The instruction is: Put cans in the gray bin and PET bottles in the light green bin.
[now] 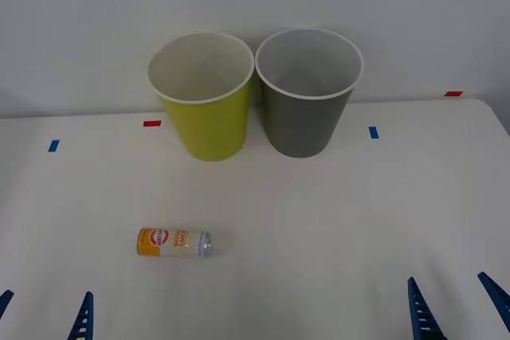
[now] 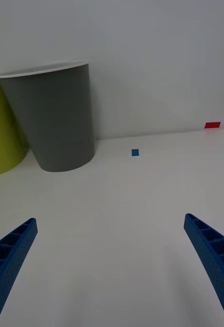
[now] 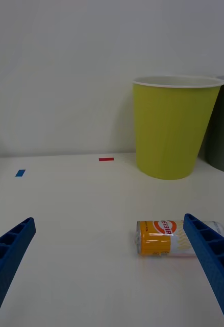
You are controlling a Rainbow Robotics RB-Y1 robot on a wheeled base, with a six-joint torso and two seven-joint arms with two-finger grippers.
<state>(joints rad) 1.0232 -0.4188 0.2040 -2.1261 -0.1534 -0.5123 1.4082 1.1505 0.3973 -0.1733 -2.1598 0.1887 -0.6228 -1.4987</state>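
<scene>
The left gripper (image 1: 44,316) hangs low over the table's (image 1: 335,220) near edge with fingers spread wide and empty; the right gripper (image 1: 458,308) does likewise on the other side. Just ahead of the left gripper, the can (image 1: 174,242) lies on its side. Beyond stand the light green bin (image 1: 203,109) and the gray bin (image 1: 307,105), side by side, upright.

Beside my yellow-green bin (image 1: 205,113) stands the dark gray bin (image 1: 305,109), both white-rimmed; before it lies the orange-and-cream can (image 1: 174,242), ends silver. My tools' fingers (image 3: 209,255) are ribbed blue.
</scene>
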